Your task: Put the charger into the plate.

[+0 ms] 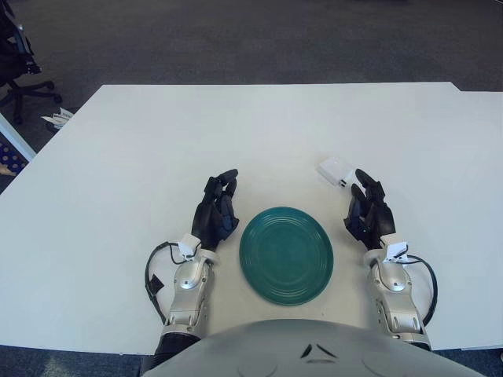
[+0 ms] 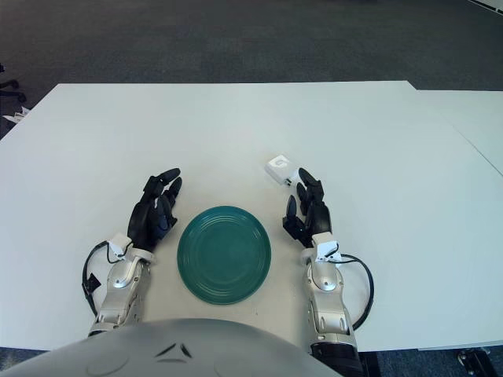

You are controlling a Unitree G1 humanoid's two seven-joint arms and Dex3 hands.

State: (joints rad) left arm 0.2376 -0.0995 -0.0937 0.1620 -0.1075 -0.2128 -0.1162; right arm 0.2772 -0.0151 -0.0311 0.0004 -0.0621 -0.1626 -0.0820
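Green plate [image 1: 286,254] sits lower centre on white worktop [image 1: 157,133]; white charger [image 1: 336,172] lies up-right of it, just beyond right hand [image 1: 368,210]. Right eye view: both hands relaxed, empty; left hand [image 2: 155,208] beside plate's left.

1. No words, numbers or brand names can be read anywhere.
2. The white charger [image 2: 280,169] has a tiny dark mark on its top. It is too small to read. The charger sits at about 1 o'clock from the plate [image 2: 224,253].
3. The green plate has no writing on it.
4. The white table [image 1: 157,141] has no writing or labels on it.
5. Each wrist has a small white tag. Nothing can be read on either tag.
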